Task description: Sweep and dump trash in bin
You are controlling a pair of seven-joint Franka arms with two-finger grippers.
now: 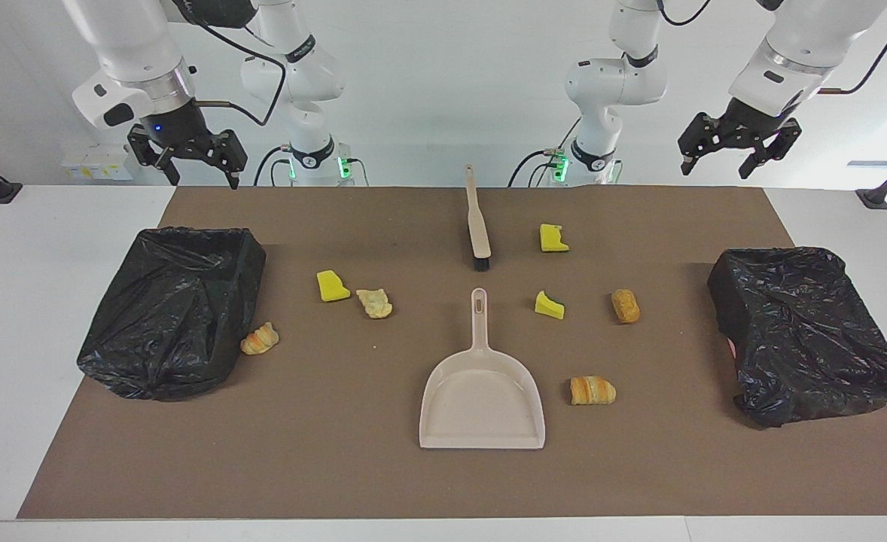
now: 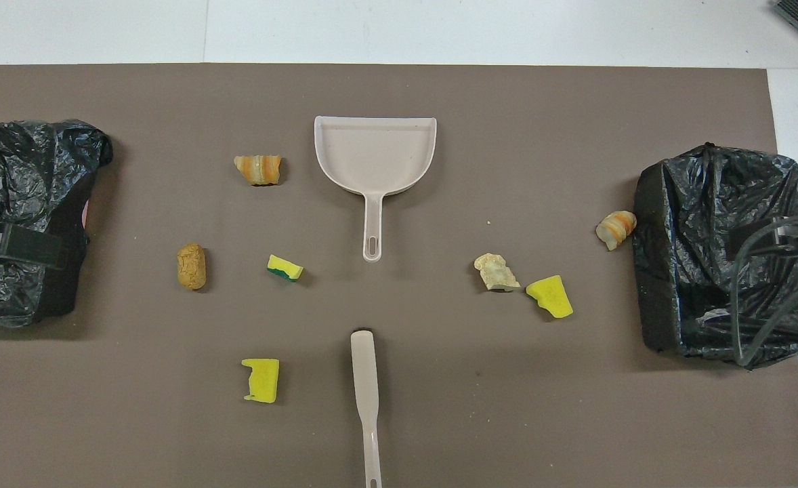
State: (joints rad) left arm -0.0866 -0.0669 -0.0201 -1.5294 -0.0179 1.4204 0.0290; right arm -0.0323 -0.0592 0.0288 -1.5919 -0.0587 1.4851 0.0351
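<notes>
The trash lies scattered on the brown mat: yellow sponge chunks (image 1: 333, 286) (image 1: 553, 238) (image 1: 549, 305) and golden-brown bread pieces (image 1: 374, 302) (image 1: 260, 339) (image 1: 625, 306) (image 1: 592, 390). A beige dustpan (image 1: 481, 399) lies mid-table with its handle pointing at the robots. The brush (image 1: 477, 226) lies nearer to them, in line with it. One bin (image 1: 172, 309) lined with black bag stands at the right arm's end, another bin (image 1: 805, 331) at the left arm's end. My right gripper (image 1: 201, 177) and left gripper (image 1: 718, 167) hang high, open and empty, each over its own bin.
The brown mat (image 1: 338, 467) covers most of the white table. One bread piece (image 2: 616, 228) lies against the wall of the bin (image 2: 717, 251) at the right arm's end. Cables hang over that bin in the overhead view.
</notes>
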